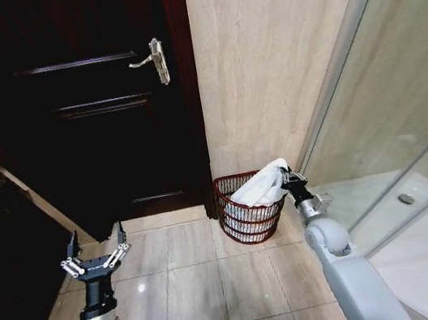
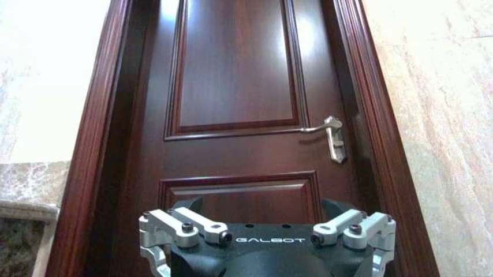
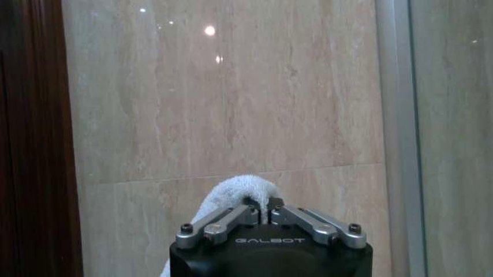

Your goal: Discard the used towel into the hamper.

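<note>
In a tiled bathroom corner, my right gripper (image 1: 285, 176) was at the right-hand rim of the hamper (image 1: 246, 220), its fingers pinched close on a fold of the white towel (image 1: 261, 186). The towel draped from that pinch down across the hamper's open mouth, most of its bulk lying on or just inside the rim, one end raised toward my gripper. The hamper stood on the floor against the beige stone wall (image 1: 262, 53), between the dark wooden door (image 1: 98, 105) and the glass shower screen (image 1: 405, 120). In the right wrist view the towel (image 3: 235, 193) bunched up as a soft hump just beyond my closed fingers.

My left gripper (image 1: 96, 260) waited low and well apart, near the door, fingers spread wide and empty.

I judged the towel light, limp and thick-piled: it would sag and fold under its own weight, not slip, and could catch on the hamper's thin ribs. A bunched fold near the top, as I held it, seemed the surest hold. The drop looked close to done, with the cloth not yet released
</note>
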Controlling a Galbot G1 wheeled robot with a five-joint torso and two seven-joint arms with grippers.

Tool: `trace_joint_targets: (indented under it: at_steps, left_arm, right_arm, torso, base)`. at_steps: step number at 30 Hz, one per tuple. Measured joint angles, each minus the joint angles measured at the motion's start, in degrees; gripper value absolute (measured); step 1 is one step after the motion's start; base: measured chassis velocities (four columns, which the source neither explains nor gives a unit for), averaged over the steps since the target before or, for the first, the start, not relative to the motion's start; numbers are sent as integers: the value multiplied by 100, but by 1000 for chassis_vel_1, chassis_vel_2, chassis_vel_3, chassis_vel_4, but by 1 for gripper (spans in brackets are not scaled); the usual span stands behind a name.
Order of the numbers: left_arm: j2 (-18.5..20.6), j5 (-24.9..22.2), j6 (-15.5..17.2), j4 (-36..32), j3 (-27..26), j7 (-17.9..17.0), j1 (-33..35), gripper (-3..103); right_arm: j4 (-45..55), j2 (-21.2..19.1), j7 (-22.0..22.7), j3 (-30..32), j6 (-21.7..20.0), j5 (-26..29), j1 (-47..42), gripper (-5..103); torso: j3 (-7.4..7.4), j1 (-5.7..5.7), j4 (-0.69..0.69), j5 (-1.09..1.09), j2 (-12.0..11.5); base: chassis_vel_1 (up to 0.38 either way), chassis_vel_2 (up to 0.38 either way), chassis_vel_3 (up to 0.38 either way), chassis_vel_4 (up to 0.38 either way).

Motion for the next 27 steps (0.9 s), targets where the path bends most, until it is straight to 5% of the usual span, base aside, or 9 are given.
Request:
trace_joint_targets:
  at_steps: [27]
  left_arm:
    - [0,93,74,-4,59,44,-45,100]
  right_arm:
    - [-2,14,-74,24,3,57,-97,3]
  torso:
    - [0,1,0,0,0]
  base:
    - [-30,33,28,-31]
